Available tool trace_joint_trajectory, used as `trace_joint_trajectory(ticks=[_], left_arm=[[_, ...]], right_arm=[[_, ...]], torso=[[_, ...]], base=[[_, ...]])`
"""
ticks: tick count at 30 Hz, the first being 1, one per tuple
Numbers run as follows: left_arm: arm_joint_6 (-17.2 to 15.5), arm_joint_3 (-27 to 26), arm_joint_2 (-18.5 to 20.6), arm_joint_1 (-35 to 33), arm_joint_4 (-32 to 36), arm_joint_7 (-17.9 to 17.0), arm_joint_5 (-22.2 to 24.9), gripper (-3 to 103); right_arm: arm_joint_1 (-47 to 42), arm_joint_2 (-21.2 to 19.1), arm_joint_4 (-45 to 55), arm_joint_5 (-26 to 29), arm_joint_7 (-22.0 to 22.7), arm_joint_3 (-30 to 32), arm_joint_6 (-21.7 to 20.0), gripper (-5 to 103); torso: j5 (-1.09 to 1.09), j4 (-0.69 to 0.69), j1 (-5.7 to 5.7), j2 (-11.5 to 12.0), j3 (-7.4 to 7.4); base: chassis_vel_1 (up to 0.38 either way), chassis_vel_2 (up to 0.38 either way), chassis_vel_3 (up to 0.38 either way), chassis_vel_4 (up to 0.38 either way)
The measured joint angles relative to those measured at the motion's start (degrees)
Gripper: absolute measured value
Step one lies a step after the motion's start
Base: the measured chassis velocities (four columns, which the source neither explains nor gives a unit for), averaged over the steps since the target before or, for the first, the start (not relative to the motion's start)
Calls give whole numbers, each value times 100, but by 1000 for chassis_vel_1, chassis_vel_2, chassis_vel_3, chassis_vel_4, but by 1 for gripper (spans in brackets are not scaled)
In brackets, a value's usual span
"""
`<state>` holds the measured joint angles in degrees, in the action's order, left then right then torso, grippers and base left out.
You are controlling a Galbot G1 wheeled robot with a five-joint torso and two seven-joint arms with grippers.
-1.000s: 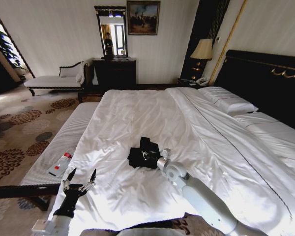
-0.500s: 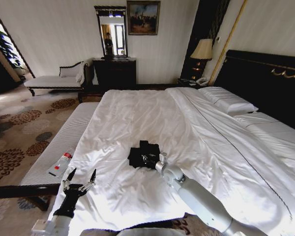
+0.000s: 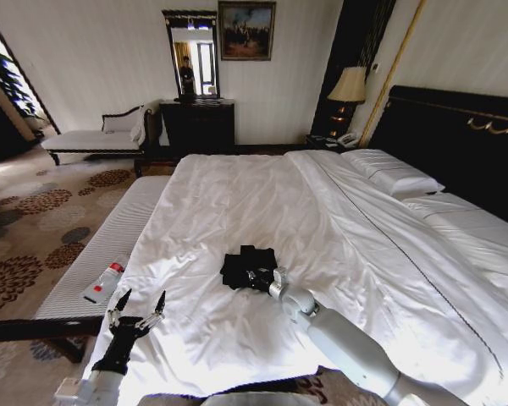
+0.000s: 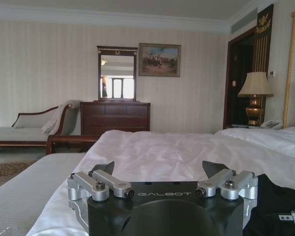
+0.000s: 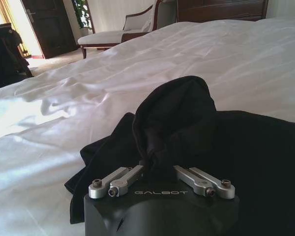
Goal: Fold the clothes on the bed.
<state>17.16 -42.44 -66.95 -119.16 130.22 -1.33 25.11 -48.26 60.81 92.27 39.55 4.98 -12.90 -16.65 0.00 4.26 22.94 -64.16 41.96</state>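
While right gripper point(image 3: 258, 277) fingers pinch bunched black T-shirt point(image 3: 241, 264), left gripper point(image 3: 136, 308) hovers, fingers apart.

Right pincer point(image 5: 157, 169) against bunched black T-shirt point(image 5: 187, 123)

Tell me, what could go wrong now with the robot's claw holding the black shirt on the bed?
The right claw pinches only a small bunched fold of the black T-shirt, so the soft fabric might slip out. The shirt lies crumpled, so pulling could drag the whole heap instead of folding it neatly. The claw sits low on the bed, so it might also catch the rumpled white sheet. The left claw waits open at the bed's edge and cannot steady anything.
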Motion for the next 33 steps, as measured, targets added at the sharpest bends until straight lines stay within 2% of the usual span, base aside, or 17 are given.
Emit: trace_joint_trajectory(ticks=[2,4,5,8,10,14,15,16,17,19,20,24,27,28,30,33], left_arm=[[0,0,0,0,0,0,0,100],[0,0,0,0,0,0,0,100],[0,0,0,0,0,0,0,100],[0,0,0,0,0,0,0,100],[0,0,0,0,0,0,0,100],[0,0,0,0,0,-1,0,100],[0,0,0,0,0,-1,0,100],[0,0,0,0,0,0,0,100],[0,0,0,0,0,0,0,100],[0,0,0,0,0,0,0,100],[0,0,0,0,0,0,0,100],[0,0,0,0,0,0,0,100],[0,0,0,0,0,0,0,100],[0,0,0,0,0,0,0,100],[0,0,0,0,0,0,0,100],[0,0,0,0,0,0,0,100]], right_arm=[[15,0,27,5,1,-20,-7,3],[15,-29,135,49,22,-25,-21,12],[15,-29,135,49,22,-25,-21,12],[-9,-101,320,115,63,-34,-49,27],[-17,-119,364,123,71,-35,-59,27],[-93,-215,654,215,139,-14,-101,49],[-93,-215,654,215,139,-14,-101,49],[-121,-242,744,243,150,2,-112,54],[-148,-269,849,280,167,20,-133,54],[-198,-312,1110,371,207,73,-172,66],[-198,-312,1110,371,207,73,-172,66],[-223,-329,1508,575,253,307,-204,87],[-191,-335,1568,607,265,455,-178,92],[-175,-334,1553,573,267,500,-139,97],[-150,-325,1469,476,271,562,-80,99],[-56,-163,807,-182,314,608,232,100]], torso=[[-1,0,0,0,0],[-1,0,0,0,0],[-1,0,0,0,0],[0,0,0,0,0],[0,0,0,0,0],[-1,0,0,0,0],[-1,0,0,0,0],[0,0,0,0,0],[0,0,0,0,0],[0,0,0,0,0],[0,0,0,0,0],[0,0,0,0,0],[-1,0,0,-1,0],[-1,0,0,0,0],[-1,0,0,-1,0],[-1,1,0,-1,0]], base=[[0,0,0,0],[0,0,0,0],[0,0,0,0],[0,0,0,0],[0,0,0,0],[0,0,0,0],[0,0,0,0],[0,0,0,0],[0,0,0,0],[0,0,0,0],[0,0,0,0],[0,0,0,0],[0,0,0,0],[0,0,0,0],[0,0,0,0],[0,0,0,0]])
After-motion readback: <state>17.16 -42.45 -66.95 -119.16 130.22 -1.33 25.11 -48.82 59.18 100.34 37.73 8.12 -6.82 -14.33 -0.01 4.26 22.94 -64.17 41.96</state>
